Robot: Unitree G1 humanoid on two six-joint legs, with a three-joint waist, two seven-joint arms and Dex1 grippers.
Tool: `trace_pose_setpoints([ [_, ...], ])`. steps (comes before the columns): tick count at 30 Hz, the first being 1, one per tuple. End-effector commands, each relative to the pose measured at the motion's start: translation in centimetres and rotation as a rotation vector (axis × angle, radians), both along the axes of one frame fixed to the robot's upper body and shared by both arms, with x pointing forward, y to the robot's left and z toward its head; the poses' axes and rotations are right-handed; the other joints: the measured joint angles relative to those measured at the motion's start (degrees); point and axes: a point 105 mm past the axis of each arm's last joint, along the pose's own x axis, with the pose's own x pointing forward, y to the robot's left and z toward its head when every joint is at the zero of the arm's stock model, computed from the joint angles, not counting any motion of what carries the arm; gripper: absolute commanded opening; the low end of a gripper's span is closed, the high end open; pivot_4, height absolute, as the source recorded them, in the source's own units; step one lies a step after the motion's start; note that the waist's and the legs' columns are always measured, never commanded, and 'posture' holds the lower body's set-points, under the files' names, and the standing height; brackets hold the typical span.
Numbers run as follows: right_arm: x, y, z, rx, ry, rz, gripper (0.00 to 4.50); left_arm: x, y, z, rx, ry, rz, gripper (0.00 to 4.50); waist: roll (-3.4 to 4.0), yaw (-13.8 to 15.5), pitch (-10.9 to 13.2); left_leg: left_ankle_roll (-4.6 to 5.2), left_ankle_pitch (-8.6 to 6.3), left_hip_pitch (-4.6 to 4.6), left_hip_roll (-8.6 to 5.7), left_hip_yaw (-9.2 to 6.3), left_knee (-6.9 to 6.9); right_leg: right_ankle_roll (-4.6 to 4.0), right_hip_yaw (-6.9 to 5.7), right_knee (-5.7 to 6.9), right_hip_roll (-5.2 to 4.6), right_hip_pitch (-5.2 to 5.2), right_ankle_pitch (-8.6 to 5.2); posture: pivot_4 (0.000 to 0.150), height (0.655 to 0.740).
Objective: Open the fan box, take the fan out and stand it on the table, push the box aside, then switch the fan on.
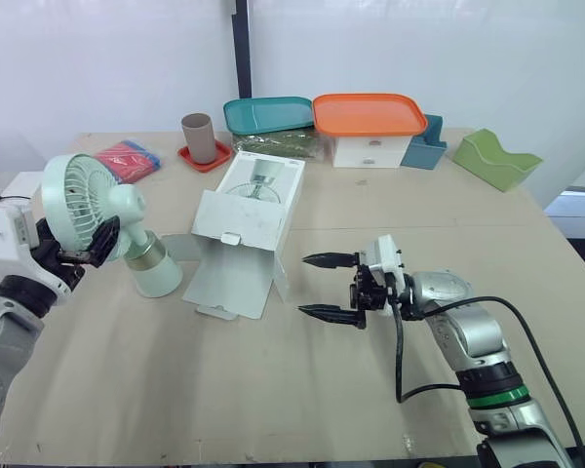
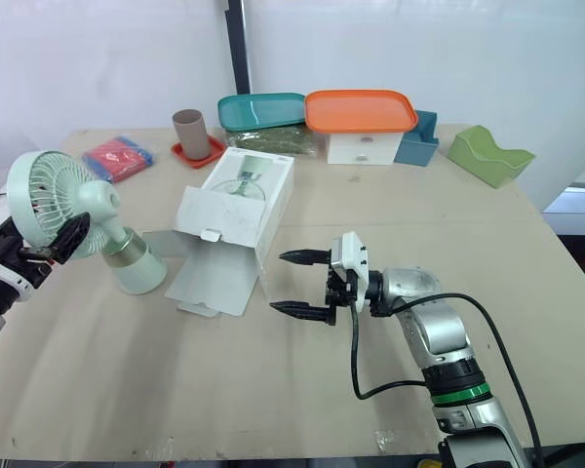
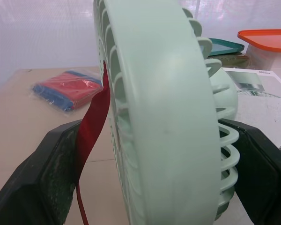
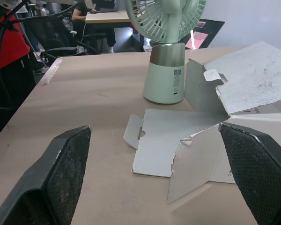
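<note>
**Fan out, its head between open fingers**

The right gripper (image 1: 303,285) hovers over the table (image 1: 273,390), fingers spread wide and empty, pointing at the box (image 1: 249,205). The left gripper (image 1: 78,246) is open around the fan (image 1: 78,195) across its grille. The fan's base is down on the table, just beside the box's open flaps. The box lies open at its near end. Behind it stand a cup (image 1: 198,136) and lidded tubs (image 1: 369,127).

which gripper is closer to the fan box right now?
Right. The right gripper hangs open just off the opened flaps of the fan box. The left gripper is farther off on the other side, open around the head of the fan.
</note>
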Motion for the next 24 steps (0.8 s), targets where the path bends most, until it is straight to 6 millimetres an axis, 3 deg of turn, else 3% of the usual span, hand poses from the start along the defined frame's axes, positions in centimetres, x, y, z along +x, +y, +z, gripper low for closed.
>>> trace_pose_setpoints([
  [1,-0.2,0.1,1.0,0.015,-0.048,0.009,4.50,-0.4,-0.7,0.8,0.040,-0.037,-0.008,4.46,-0.01,0.00,0.00,0.00,0.00,0.00,0.00,0.00,0.00,0.00,0.00,0.00,0.00,0.00,0.00,0.150,0.7400],
  [14,-0.5,0.1,0.9,0.010,-0.041,0.015,4.50,-0.6,-1.6,2.8,0.034,-0.131,-0.024,4.46,-0.01,0.01,0.00,-0.01,0.00,0.00,0.00,-0.01,0.00,0.00,0.00,0.00,0.00,0.00,0.00,0.150,0.7400],
  [24,-0.6,0.1,0.8,0.002,-0.036,0.024,4.50,-0.9,-1.1,4.3,0.048,-0.198,0.027,4.46,-0.01,0.01,0.01,-0.01,0.00,0.00,0.00,-0.01,0.00,0.01,0.00,0.00,0.00,0.00,0.00,0.150,0.7400],
])
